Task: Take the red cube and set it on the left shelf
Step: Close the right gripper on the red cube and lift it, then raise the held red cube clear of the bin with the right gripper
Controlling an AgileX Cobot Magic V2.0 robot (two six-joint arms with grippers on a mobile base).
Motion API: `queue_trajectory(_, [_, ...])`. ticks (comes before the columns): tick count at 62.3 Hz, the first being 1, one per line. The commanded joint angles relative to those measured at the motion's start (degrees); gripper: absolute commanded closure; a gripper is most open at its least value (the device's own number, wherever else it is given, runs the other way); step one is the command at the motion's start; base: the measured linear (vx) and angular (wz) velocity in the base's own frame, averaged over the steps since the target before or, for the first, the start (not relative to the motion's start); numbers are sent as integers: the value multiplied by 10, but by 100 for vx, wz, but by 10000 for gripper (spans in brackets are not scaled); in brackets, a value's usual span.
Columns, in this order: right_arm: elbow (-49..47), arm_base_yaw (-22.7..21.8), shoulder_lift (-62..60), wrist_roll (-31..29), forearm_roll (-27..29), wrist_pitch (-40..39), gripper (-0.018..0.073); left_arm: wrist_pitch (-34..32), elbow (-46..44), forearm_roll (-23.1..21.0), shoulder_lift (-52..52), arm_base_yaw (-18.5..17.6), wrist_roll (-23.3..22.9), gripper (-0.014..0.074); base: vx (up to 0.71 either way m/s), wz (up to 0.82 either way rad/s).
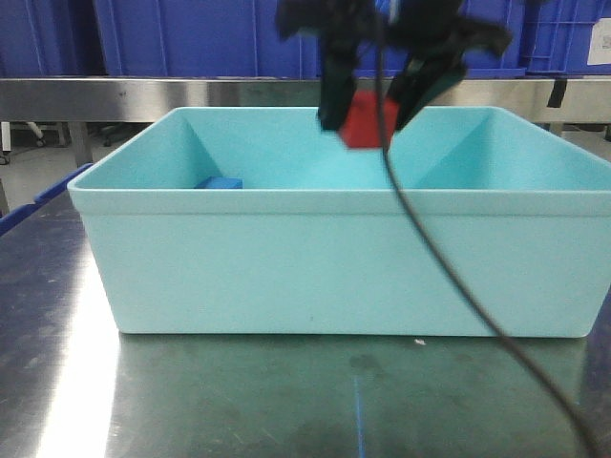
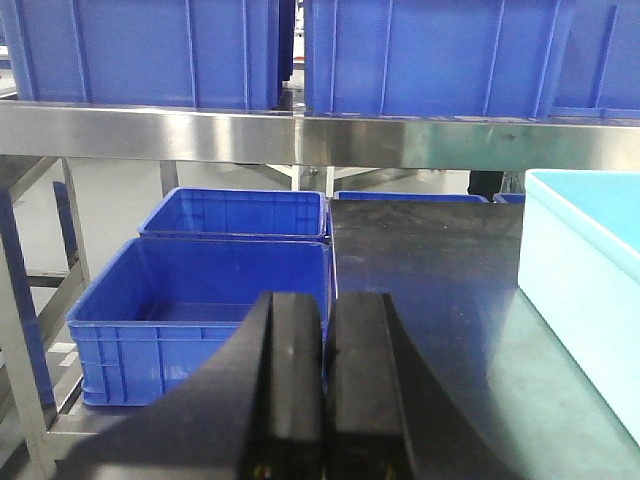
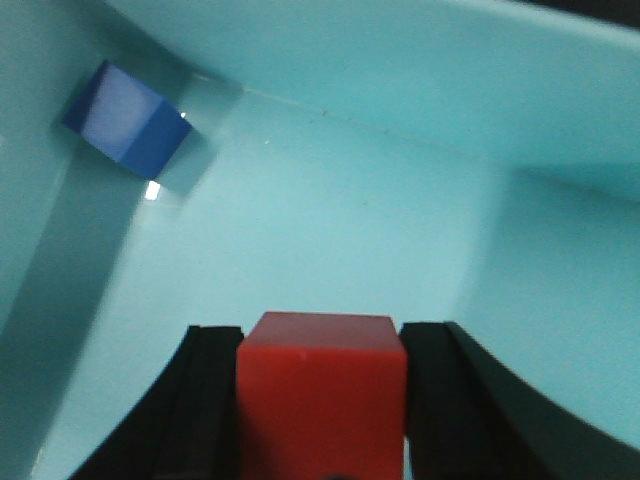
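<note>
The red cube (image 1: 364, 120) hangs just above the rim of the turquoise tub (image 1: 325, 258), clamped between the black fingers of my right gripper (image 1: 368, 129). In the right wrist view the red cube (image 3: 322, 395) fills the gap of that right gripper (image 3: 322, 345), with the tub floor below. My left gripper (image 2: 325, 330) is shut with its fingers pressed together and nothing between them, held over the table's left edge. The left shelf's steel rail (image 2: 250, 135) crosses the left wrist view, with deep-blue crates (image 2: 140, 50) on top; the steel rail (image 1: 143, 95) also runs behind the tub.
A small blue block (image 1: 219, 182) lies in the tub's far left corner, and the blue block (image 3: 128, 125) shows in the right wrist view too. Two open blue crates (image 2: 200, 310) sit low beside the steel table (image 2: 430, 300). A black cable (image 1: 449, 267) hangs across the tub's front.
</note>
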Motion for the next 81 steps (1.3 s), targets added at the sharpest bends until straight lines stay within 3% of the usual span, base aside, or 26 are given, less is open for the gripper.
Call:
queue_trajectory(1, [-10, -5, -68, -8, -56, 1, 401, -51, 14, -2, -7, -1, -3, 495, 0, 0])
queue_trajectory(9, [33, -6, -134, -7, -114, 14, 401, -51, 14, -2, -7, -1, -3, 495, 0, 0])
queue_trajectory(28, [212, -6, -309, -4, -170, -12, 401, -51, 14, -2, -7, -1, -3, 495, 0, 0])
queue_trajectory(49, [397, -6, -553, -4, -175, -109, 401, -51, 14, -2, -7, -1, -3, 495, 0, 0])
queue_trajectory(65, [468, -6, -706, -4, -176, -147, 401, -51, 14, -2, -7, -1, -3, 495, 0, 0])
queue_trajectory(81, [489, -6, -753, -4, -176, -137, 401, -51, 14, -2, -7, -1, -3, 495, 0, 0])
